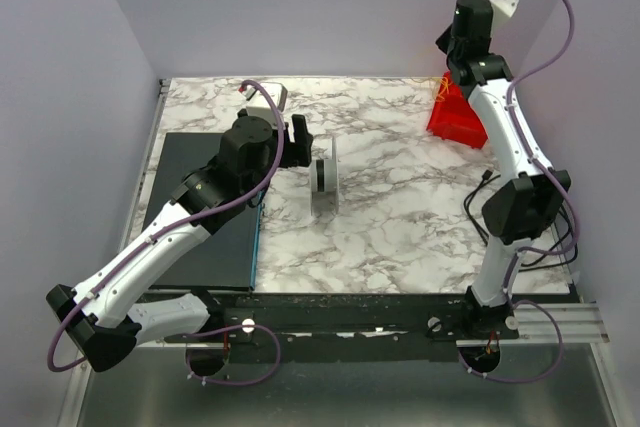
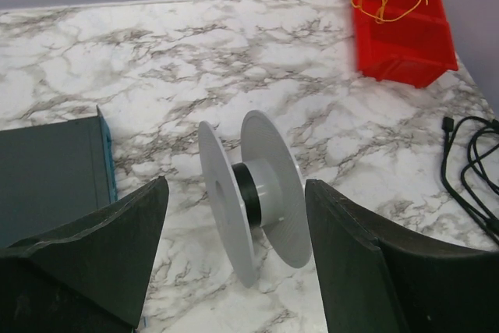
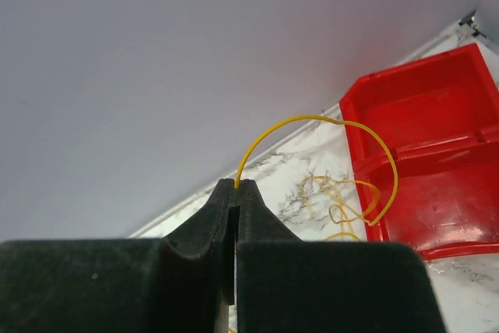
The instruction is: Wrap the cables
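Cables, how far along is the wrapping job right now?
Barely started. Done: the right gripper is shut on one cable, which arches up from the bin. In hand: that strand only; the left gripper is open, facing the spool without touching it. Left: the spool carries no cable, so all the winding remains, and more strands lie tangled by the bin.

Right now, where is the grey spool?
In the top view, the grey spool stands on its rims near the middle of the marble table, just right of the dark slab and close in front of the open left gripper.
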`<action>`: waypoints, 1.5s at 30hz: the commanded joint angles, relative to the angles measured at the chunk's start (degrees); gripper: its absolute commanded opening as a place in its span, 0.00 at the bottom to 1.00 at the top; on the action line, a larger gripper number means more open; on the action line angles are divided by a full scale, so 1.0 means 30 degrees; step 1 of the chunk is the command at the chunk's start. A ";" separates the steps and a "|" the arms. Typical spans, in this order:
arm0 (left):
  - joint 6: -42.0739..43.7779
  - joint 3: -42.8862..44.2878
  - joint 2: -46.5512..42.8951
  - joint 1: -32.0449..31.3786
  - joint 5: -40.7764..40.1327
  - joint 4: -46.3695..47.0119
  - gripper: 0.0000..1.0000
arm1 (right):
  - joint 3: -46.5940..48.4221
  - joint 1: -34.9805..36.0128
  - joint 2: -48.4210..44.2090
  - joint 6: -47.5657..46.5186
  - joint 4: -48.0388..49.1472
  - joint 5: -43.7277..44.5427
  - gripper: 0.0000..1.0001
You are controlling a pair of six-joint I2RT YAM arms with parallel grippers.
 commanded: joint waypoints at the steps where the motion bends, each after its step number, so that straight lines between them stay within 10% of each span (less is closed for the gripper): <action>1: 0.1265 0.0152 -0.0032 0.0044 0.2541 0.1893 0.74 | -0.0140 0.0188 -0.1858 -0.0816 -0.1394 -0.0917 0.01; 15: -0.0130 0.1114 0.2015 -0.0881 0.6025 0.5044 0.77 | -0.2931 0.0819 -0.8155 0.0519 -0.2924 -0.5011 0.01; 28: -0.2346 0.6983 0.8719 -0.3401 0.3427 0.6543 0.74 | -0.8692 0.3647 -1.3063 0.1791 -0.2386 -0.5090 0.01; 42: -0.3439 0.7287 1.0538 -0.4174 0.0640 0.6557 0.53 | -0.9213 0.3678 -1.4288 0.2114 -0.2706 -0.6052 0.01; 45: -0.3550 0.7299 1.0520 -0.4170 0.1265 0.6427 0.34 | -0.9119 0.3674 -1.4178 0.2103 -0.2702 -0.5858 0.01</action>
